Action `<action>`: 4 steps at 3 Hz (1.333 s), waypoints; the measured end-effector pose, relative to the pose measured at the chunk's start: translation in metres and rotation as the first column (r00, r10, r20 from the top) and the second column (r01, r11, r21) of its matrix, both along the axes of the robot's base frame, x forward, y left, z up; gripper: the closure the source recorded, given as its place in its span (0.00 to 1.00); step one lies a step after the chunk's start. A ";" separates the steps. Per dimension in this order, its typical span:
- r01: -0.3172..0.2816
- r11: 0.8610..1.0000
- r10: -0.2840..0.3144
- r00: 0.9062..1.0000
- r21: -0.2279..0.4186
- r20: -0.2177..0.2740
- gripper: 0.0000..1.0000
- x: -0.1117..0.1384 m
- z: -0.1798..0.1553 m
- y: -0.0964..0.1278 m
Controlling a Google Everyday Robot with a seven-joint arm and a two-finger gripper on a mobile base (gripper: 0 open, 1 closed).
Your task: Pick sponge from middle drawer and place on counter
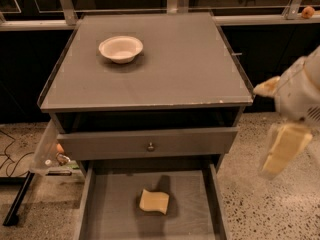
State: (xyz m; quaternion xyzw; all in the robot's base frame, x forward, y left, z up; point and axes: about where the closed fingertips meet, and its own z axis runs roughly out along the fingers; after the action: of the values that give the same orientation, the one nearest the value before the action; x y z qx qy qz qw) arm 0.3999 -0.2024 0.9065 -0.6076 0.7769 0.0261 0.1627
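Observation:
The pale yellow sponge [154, 201] lies flat on the floor of the open middle drawer [107, 209], near its centre. The drawer is pulled out at the bottom of the cabinet. The glossy grey counter [170, 69] is the cabinet top above it. My gripper [281, 154] hangs in the air to the right of the cabinet, beside the counter's front right corner. It is well apart from the sponge and above the drawer's level. It holds nothing that I can see.
A round white bowl [121, 49] stands on the counter at the back left. The upper drawer with a round metal knob [150, 146] is slightly out. A clear plastic bin stands at the cabinet's left. Speckled floor lies to the right.

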 end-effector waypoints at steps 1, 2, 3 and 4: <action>-0.054 0.993 0.054 0.999 0.102 0.005 0.00 -0.027 -0.052 0.022; -0.111 0.974 0.107 0.994 0.198 0.031 0.00 -0.046 -0.108 0.052; -0.121 0.965 0.116 0.993 0.233 0.034 0.00 -0.047 -0.173 0.080; -0.123 0.965 0.119 0.992 0.233 0.031 0.00 -0.048 -0.173 0.081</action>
State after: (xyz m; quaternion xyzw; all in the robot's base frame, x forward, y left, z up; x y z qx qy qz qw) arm 0.3519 -0.1215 0.7337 -0.6305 0.7285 0.1226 0.2381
